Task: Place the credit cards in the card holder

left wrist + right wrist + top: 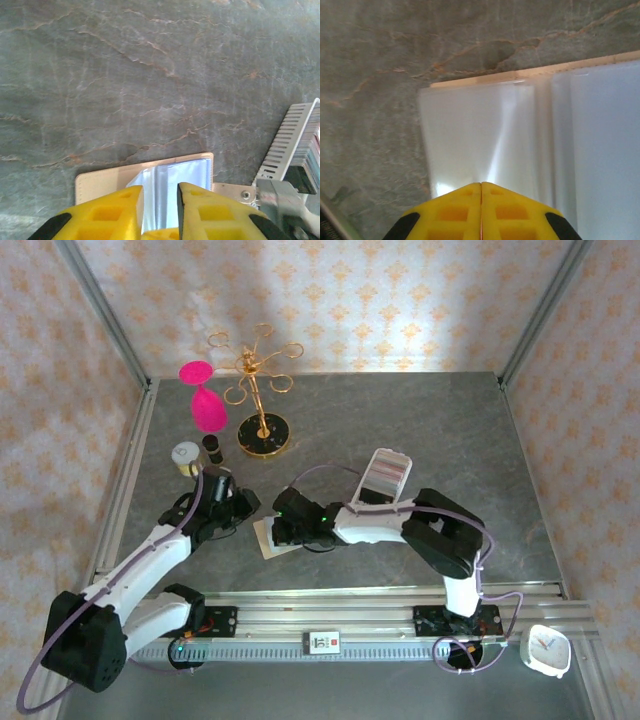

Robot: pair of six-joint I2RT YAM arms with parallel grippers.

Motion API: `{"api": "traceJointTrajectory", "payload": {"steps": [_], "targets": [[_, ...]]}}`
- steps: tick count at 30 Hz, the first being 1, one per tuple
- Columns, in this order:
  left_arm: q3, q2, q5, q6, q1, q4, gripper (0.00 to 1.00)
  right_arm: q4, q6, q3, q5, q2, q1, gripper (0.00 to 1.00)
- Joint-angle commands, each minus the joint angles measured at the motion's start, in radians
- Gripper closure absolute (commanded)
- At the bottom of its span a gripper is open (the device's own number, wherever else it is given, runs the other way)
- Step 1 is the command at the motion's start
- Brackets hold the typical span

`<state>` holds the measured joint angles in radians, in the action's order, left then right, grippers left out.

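**Right jaws shut, left jaws parted**

Right jaws are pressed together over a clear plastic sleeve of the open tan leather-look card holder (100, 182); whether they nip it I cannot tell. Left jaws stand slightly apart above the same holder, with the sleeve showing through the gap. It lies flat on the grey stone-patterned bench (400, 410). Beyond it, multicoloured plastic credit cards (387, 470) sit packed in a white slotted rack (287, 137).

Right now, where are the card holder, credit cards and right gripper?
card holder (100, 182), left wrist view, beige cover.
credit cards (384, 477), top external view, upper edges.
right gripper (481, 186), right wrist view, closed fingertips' seam.
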<state>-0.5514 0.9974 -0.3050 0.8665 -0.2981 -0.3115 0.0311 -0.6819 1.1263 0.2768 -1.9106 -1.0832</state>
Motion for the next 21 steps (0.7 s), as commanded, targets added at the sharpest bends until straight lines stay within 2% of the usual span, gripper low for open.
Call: {"api": "traceJointTrajectory", "payload": {"steps": [1, 10, 21], "targets": [[0.038, -0.055, 0.042, 0.02, 0.008, -0.051, 0.71, 0.061, 0.013, 0.053, -0.022, -0.04, -0.001, 0.92], [0.152, -0.029, -0.025, 0.028, 0.008, 0.006, 0.54, 0.086, -0.038, 0.138, -0.008, -0.134, 0.0, 0.9], [0.194, 0.07, -0.099, -0.002, 0.008, 0.121, 0.58, 0.038, -0.061, 0.083, -0.122, 0.017, 0.0, 0.83]]}}
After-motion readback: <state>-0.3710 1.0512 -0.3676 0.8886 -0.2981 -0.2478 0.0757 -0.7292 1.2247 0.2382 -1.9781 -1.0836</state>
